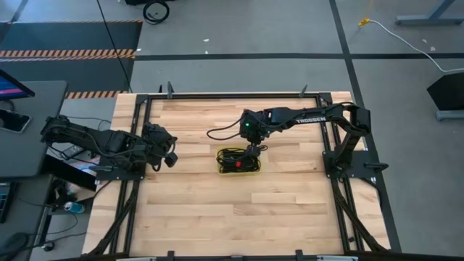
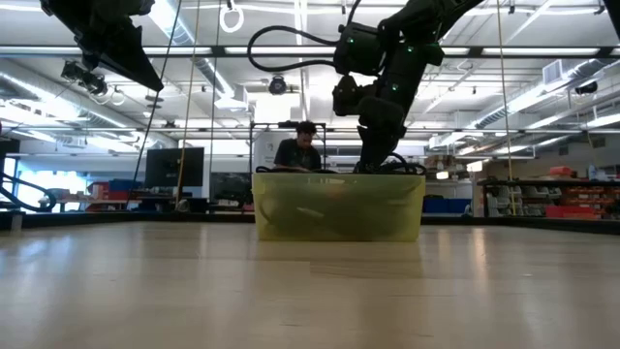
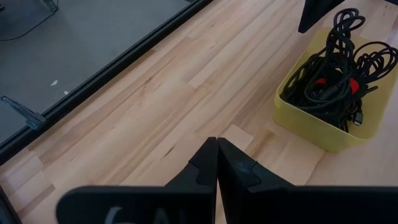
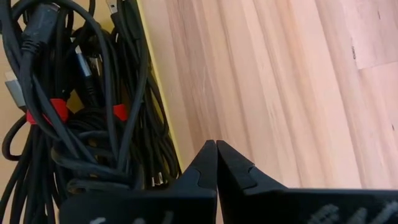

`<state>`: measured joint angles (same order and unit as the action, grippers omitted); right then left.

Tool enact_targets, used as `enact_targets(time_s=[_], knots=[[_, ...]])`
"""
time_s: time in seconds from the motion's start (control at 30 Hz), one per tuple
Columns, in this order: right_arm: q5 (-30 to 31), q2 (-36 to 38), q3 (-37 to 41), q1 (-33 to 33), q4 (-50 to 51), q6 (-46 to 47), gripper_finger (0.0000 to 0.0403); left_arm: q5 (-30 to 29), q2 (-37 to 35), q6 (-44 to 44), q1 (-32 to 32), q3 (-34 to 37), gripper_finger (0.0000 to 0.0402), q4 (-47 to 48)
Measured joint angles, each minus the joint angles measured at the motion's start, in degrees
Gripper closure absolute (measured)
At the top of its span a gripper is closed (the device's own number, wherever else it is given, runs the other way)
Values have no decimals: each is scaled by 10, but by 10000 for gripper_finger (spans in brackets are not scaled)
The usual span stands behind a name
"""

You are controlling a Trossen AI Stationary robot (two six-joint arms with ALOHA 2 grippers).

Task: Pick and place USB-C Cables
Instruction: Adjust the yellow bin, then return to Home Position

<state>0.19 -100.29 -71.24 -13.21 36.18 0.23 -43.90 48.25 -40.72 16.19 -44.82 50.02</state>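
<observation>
Several USB-C cables, thin black cords bundled with red ties, lie heaped in a small yellow bin at the table's middle. In the left wrist view the cables fill the bin. In the right wrist view they lie beside its wall. My right gripper is shut, pointing down over the bin's far right rim, low at the cable loops. My left gripper is shut and waits above the table to the bin's left. My right gripper's shut fingers come from above, down to the bin's rim by the topmost cable loops. Nothing shows between the fingers in the right wrist view. Whether they touch a cable or the rim, I cannot tell.
Bare wooden tabletop surrounds the bin on all sides. A black frame runs along the table's edges. A person sits in the room beyond the far edge. The right arm's thick black wiring loops over the far half.
</observation>
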Motion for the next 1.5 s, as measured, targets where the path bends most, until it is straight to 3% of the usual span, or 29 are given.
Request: enact_targets(time_s=[0.17,0.4,0.93,1.23,1.5], knots=[[1,0,0,2,0,9,403,0,0,0,0,0,393,0],[50,0,0,17,-1,0,403,0,0,0,0,0,393,0],[-28,0,0,6,-13,-12,403,0,0,-1,0,0,393,0],[-32,0,0,5,-49,-13,403,0,0,23,0,2,393,-1],[-50,53,1,22,-96,21,403,-3,0,43,0,3,393,14]])
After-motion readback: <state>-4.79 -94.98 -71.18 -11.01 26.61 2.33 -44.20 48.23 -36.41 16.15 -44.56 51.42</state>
